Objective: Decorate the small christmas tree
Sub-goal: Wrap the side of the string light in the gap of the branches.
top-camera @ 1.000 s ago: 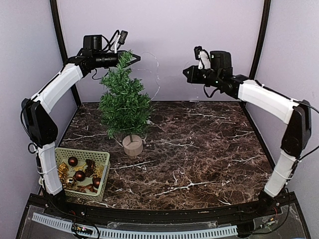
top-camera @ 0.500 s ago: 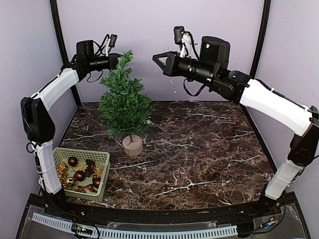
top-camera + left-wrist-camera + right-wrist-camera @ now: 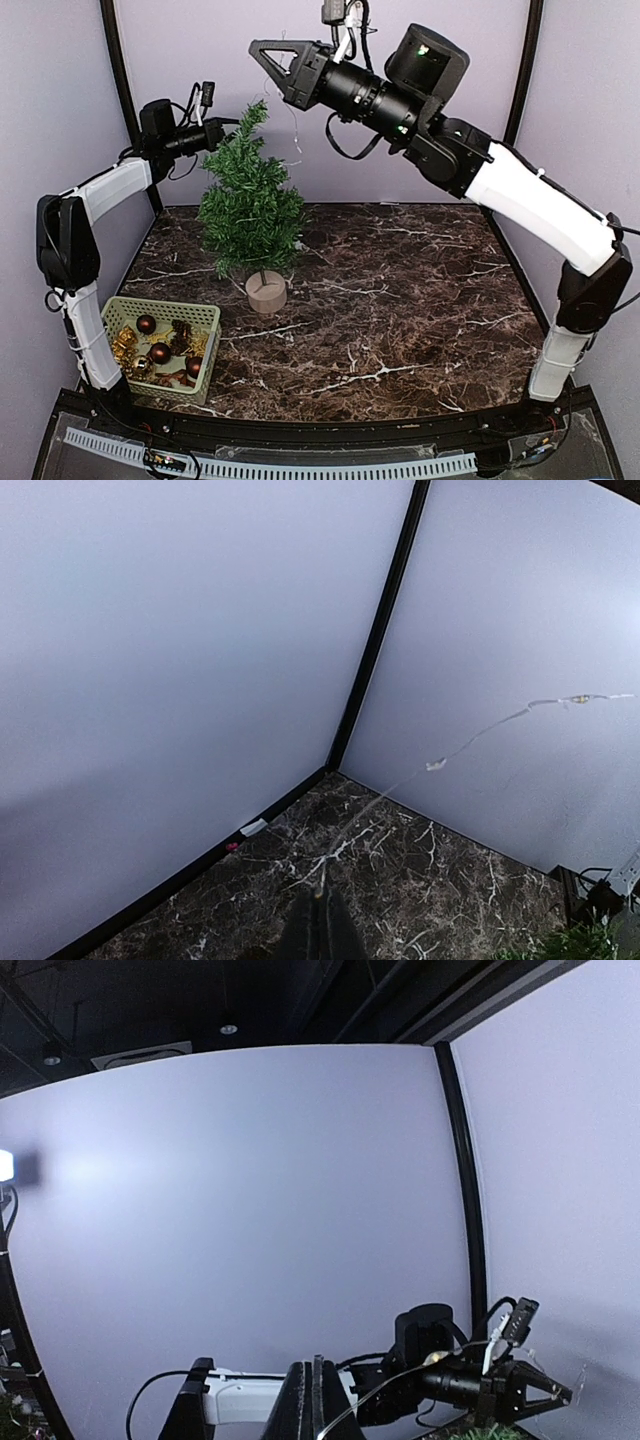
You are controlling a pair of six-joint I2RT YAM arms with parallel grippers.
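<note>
Right gripper (image 3: 262,52) sits high at the top centre of the overhead frame, above and just right of the tree's tip, its fingers pressed together on a thin wire (image 3: 436,765). Its own camera shows the strand leaving the closed tips at the bottom edge. Left gripper (image 3: 320,925) is pinched on what looks like the same wire, just left of the tip. The tree (image 3: 250,205) stands on its round base left of centre on the table (image 3: 420,320), with the basket (image 3: 165,304) of baubles (image 3: 160,352) near it at lower left. As I read it, the job is barely begun: the wire hangs in the air between the two grippers, on no branch that I can see, and the baubles lie in the basket. Draping the strand and hanging the ornaments is all left to do. The overhead view catches the wire only as a faint thread right of the tip. The left wrist view shows it plainly, small beads along it, running to the upper right. The right wrist view shows the left arm (image 3: 245,1400) from the side, with a scrap of green below.
</note>
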